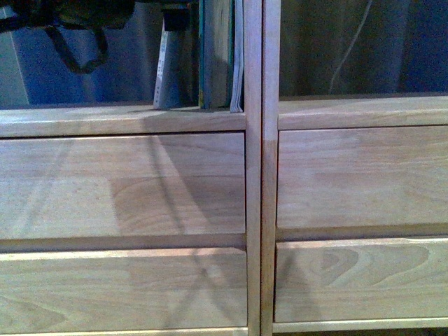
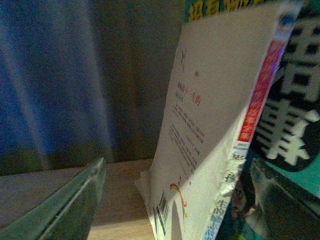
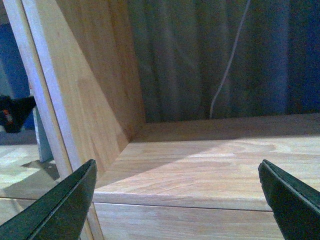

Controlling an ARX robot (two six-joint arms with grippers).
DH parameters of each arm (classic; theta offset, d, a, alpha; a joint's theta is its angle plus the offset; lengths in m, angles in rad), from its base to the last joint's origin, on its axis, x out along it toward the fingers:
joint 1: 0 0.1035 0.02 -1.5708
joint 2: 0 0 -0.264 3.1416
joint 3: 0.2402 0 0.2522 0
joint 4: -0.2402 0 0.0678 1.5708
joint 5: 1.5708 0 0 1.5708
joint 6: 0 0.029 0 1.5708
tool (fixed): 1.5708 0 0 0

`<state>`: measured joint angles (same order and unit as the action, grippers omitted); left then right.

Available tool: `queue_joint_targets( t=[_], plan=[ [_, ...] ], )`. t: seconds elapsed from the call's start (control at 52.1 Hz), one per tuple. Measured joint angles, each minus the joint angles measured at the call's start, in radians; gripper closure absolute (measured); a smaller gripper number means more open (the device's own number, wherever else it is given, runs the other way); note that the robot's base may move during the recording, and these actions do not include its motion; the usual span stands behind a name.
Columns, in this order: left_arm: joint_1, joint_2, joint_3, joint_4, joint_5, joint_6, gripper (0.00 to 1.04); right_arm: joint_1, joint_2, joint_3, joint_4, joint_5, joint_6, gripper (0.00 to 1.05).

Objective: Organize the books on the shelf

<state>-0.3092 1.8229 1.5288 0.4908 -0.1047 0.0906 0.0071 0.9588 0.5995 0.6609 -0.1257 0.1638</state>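
Observation:
The light wood shelf point(image 1: 253, 175) fills the front view. In its upper left compartment, the thin white paperback point(image 1: 165, 70) leans beside the teal book point(image 1: 213, 52), next to the centre upright. In the left wrist view my left gripper point(image 2: 175, 205) is open. The white paperback point(image 2: 210, 130), with its red-marked spine, stands tilted between the two fingers. The teal book point(image 2: 300, 115) with large lettering is right behind it. My right gripper point(image 3: 175, 200) is open and empty in front of the bare board of the upper right compartment point(image 3: 210, 165).
Four plain drawer fronts point(image 1: 126, 185) lie below the compartments. A dark arm body with cable loops point(image 1: 77, 17) hangs at the top left of the front view. A thin white cord point(image 3: 227, 70) runs down the curtain behind the right compartment.

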Motion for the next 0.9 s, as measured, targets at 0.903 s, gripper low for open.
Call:
queue_joint_targets(
  t=[0.903],
  plan=[
    [-0.051,-0.885,-0.756,-0.294,-0.222,-0.106,0.34,-0.004,-0.061,0.014,-0.291,0.116,-0.089,0.23]
  ],
)
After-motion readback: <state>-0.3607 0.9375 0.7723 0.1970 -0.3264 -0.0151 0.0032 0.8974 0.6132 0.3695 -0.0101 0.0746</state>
